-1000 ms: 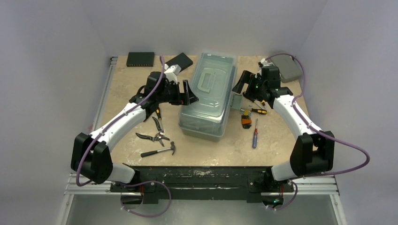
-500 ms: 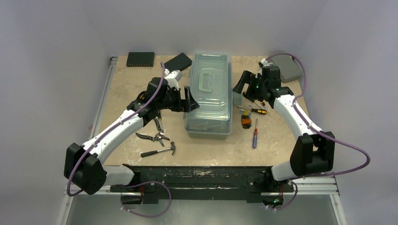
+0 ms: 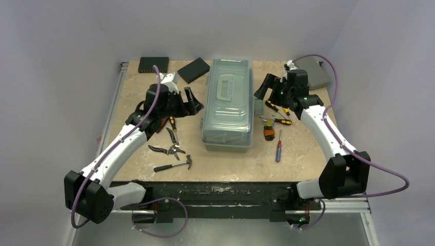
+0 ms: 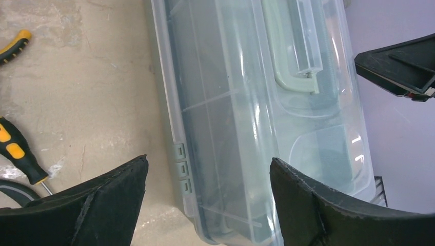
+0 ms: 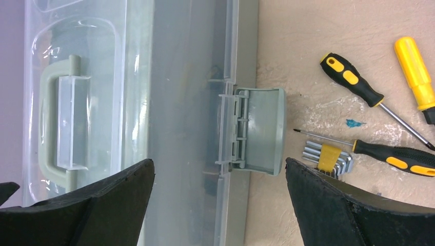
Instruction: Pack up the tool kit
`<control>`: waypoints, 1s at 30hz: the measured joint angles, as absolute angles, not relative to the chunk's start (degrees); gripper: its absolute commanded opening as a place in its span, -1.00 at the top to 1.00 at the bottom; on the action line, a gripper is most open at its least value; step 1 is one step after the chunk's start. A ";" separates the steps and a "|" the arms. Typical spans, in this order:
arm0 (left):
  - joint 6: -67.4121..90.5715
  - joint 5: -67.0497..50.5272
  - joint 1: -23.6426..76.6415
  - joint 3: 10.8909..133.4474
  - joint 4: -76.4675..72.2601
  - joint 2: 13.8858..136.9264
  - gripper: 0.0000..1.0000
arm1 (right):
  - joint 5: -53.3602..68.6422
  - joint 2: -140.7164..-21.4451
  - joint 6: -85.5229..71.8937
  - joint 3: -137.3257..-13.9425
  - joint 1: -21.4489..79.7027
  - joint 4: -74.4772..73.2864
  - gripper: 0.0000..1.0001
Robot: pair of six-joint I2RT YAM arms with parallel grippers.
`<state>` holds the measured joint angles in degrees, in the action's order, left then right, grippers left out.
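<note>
From above, the sage-green toolbox (image 3: 229,105) is sitting lid-down in the middle of the surface (image 3: 302,154), with the left fingers (image 3: 192,98) and the right fingers (image 3: 263,87) flanking it, both spread wide and holding nothing. In the left wrist view, a yellow-and-black screwdriver (image 4: 18,148) is lying left of the box. In the right wrist view, the side latch (image 5: 256,128) is sticking out toward the hex keys (image 5: 325,156).

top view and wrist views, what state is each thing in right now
toolbox, upright
lid, down
latch, flipped outward, unfastened
handle, folded flat
left gripper, open, empty
right gripper, open, empty
hammer, lying loose, not packed
</note>
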<state>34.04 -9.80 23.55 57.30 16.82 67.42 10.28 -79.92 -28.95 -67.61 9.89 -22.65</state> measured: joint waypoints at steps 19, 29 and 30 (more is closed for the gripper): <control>37.39 -14.76 23.59 66.78 14.87 80.97 -0.99 | 7.03 -79.64 -29.56 -67.81 10.17 -22.87 -0.98; 36.91 -13.82 23.59 77.89 15.99 89.27 -0.94 | 7.25 -79.72 -29.54 -67.81 10.17 -22.70 -0.98; 36.91 -13.69 23.59 78.48 16.21 90.45 -0.92 | 7.33 -79.88 -29.54 -67.81 10.17 -22.68 -0.98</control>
<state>36.91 -13.69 23.59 78.48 16.21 90.45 7.33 -79.88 -29.54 -67.81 10.17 -22.68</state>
